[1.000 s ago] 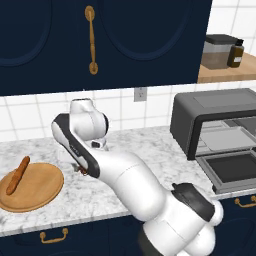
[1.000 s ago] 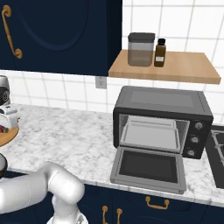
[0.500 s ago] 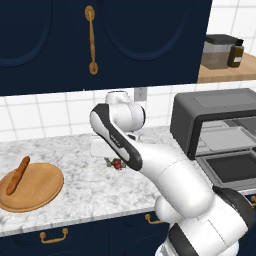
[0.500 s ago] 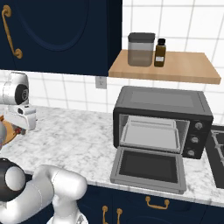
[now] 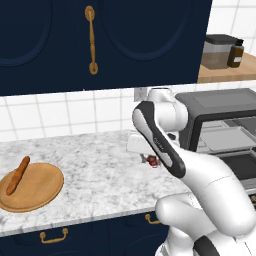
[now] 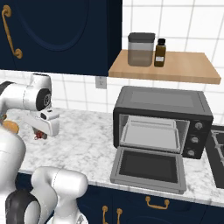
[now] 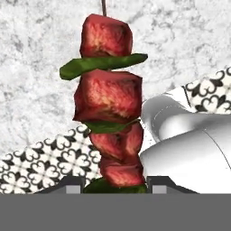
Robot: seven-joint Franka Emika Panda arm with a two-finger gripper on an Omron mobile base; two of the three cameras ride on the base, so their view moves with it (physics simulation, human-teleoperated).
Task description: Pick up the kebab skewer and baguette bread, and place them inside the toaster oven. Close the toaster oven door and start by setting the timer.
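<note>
The kebab skewer [image 7: 110,103], clamped lengthwise in the gripper [image 7: 113,184], hangs over the counter [image 5: 95,170] mid-way, toaster oven [image 6: 162,120] to its right

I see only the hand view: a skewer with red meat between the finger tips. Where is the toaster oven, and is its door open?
Observer: The toaster oven stands on the counter's right end; the toaster oven door lies folded down, open.
Operator: Where is the baguette?
Observer: The baguette bread rests on the wooden plate, far left.
Operator: Is the oven empty?
Observer: A grey tray sits inside.
</note>
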